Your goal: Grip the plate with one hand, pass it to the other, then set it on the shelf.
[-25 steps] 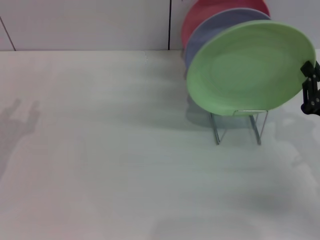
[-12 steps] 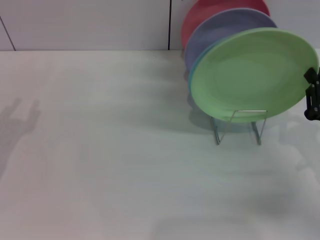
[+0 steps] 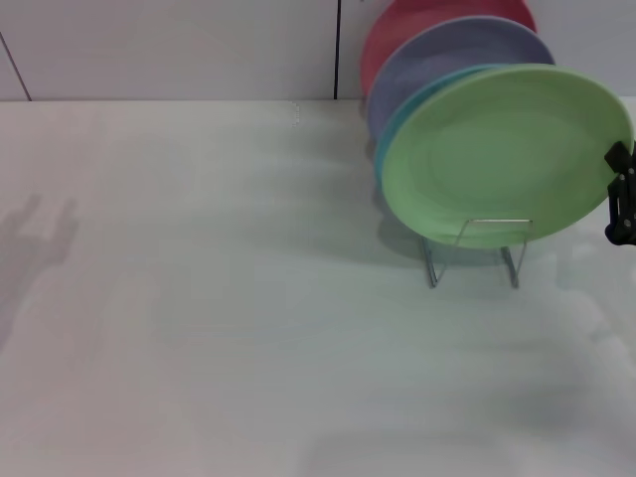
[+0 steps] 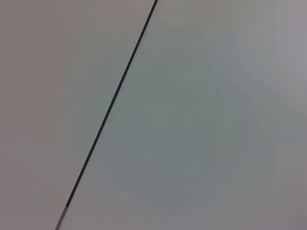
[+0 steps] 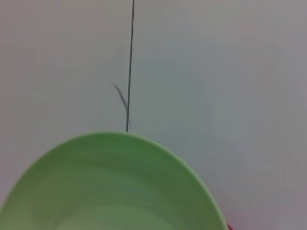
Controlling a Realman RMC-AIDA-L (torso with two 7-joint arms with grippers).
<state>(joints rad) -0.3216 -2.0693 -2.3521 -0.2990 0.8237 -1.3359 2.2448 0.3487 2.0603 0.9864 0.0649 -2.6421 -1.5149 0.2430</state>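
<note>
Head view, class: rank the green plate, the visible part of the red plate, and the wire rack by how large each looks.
1. Green plate, largest and nearest.
2. Red plate, mostly hidden, so only its showing part counts.
3. Wire rack, smallest showing.

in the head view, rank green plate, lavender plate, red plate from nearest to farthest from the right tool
1. green plate, front of the rack, its rim at the right tool
2. lavender plate, behind it
3. red plate, rearmost
</note>
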